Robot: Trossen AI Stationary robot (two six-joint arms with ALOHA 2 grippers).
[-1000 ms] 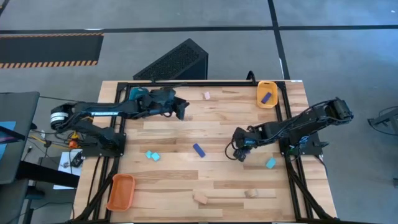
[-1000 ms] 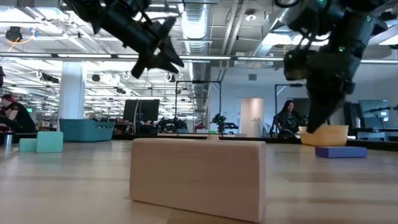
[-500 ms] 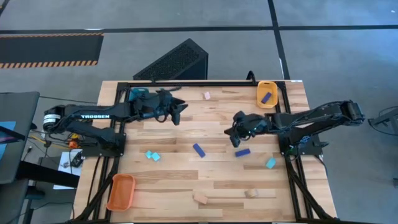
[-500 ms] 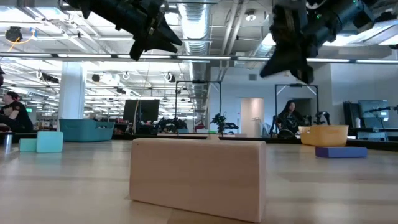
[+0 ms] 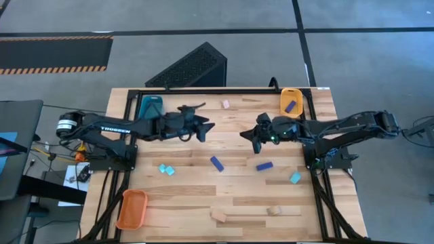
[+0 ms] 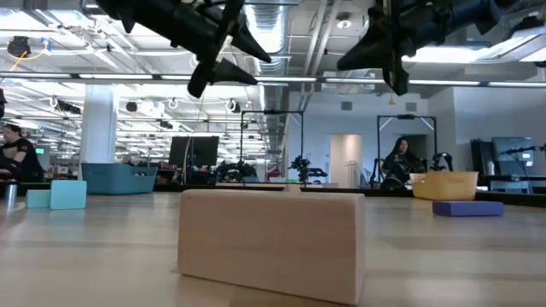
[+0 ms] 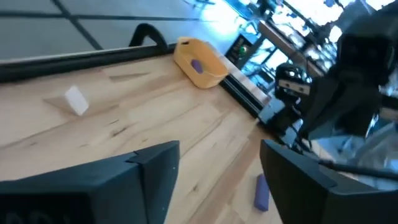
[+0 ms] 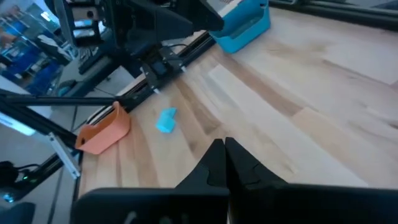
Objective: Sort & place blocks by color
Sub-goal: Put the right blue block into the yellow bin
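Note:
My left gripper (image 5: 205, 127) hangs open above the table's middle, with nothing between its fingers (image 7: 221, 180). My right gripper (image 5: 245, 135) faces it from the right, shut and empty (image 8: 225, 158). Both are well above the wood (image 6: 247, 64) (image 6: 375, 60). On the table lie dark blue blocks (image 5: 216, 163) (image 5: 264, 165), cyan blocks (image 5: 166, 169) (image 5: 295, 177) and tan blocks (image 5: 226, 104) (image 5: 218, 215) (image 5: 273, 211). One dark blue block (image 5: 290, 106) lies in the yellow-orange tray (image 5: 283, 102).
A teal tray (image 5: 150, 105) stands at the far left and an orange tray (image 5: 131, 209) at the near left corner. A black frame rail (image 5: 224, 91) runs along the table's far edge. People sit in the room behind (image 6: 397, 162).
My right gripper has risen from just over the dark blue block at the right and gone toward the far edge, tipping from steeply down to nearly level; the block stays on the table. My left gripper has swung toward the table's right and opened wider.

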